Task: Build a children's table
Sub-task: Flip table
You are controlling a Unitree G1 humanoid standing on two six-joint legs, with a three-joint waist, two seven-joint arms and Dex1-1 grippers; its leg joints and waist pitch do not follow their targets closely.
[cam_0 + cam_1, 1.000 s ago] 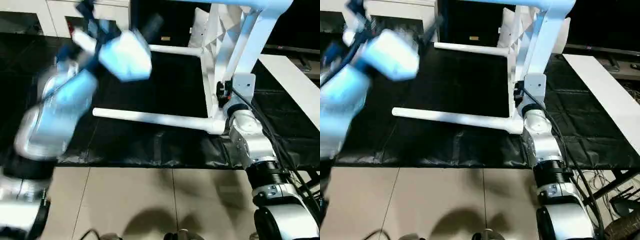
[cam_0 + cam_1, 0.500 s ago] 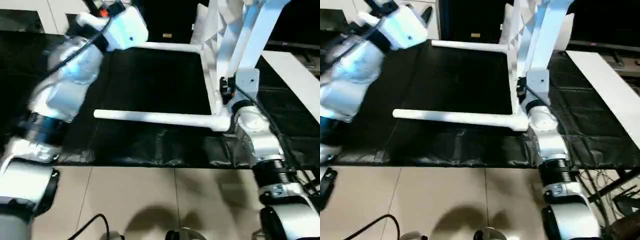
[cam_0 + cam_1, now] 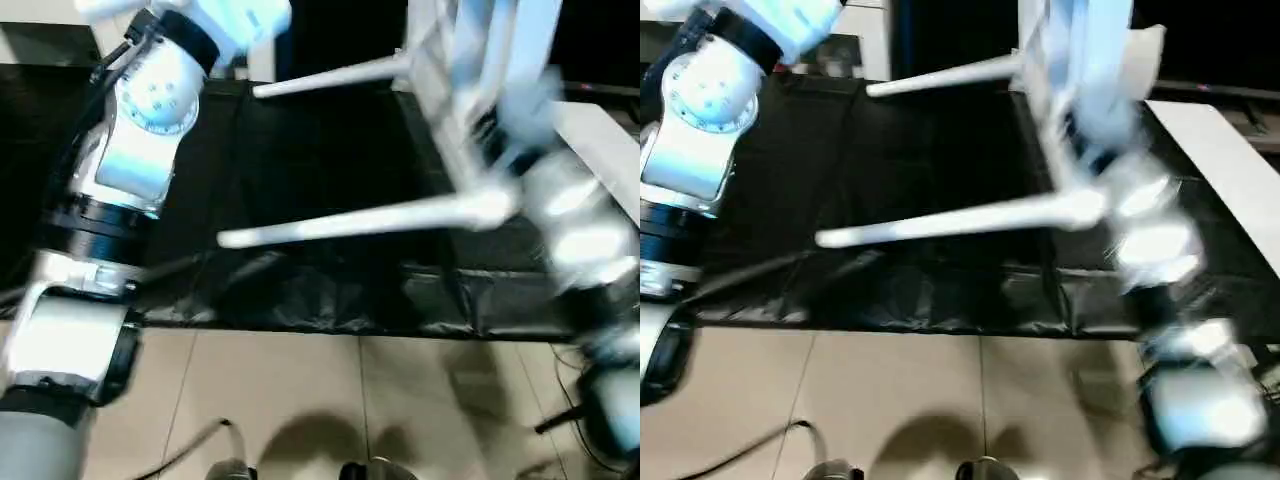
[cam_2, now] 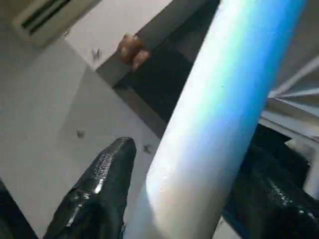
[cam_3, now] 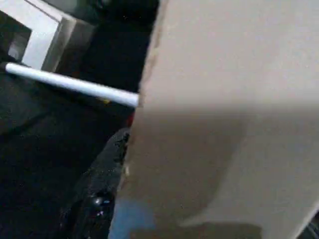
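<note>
Since a second ago the table [image 3: 470,120] tilted up over the black cover [image 3: 330,160]. Left claw [image 4: 189,199] straddled a leg [image 4: 219,109], grip unclear; right claw [image 5: 107,199] clamped the tabletop edge.

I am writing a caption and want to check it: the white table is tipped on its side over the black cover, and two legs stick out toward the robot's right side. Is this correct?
Not quite. The two legs stick out toward the robot's left side, not its right, as the left eye view shows. The rest holds: the white table is tipped on its side over the black cover.
</note>
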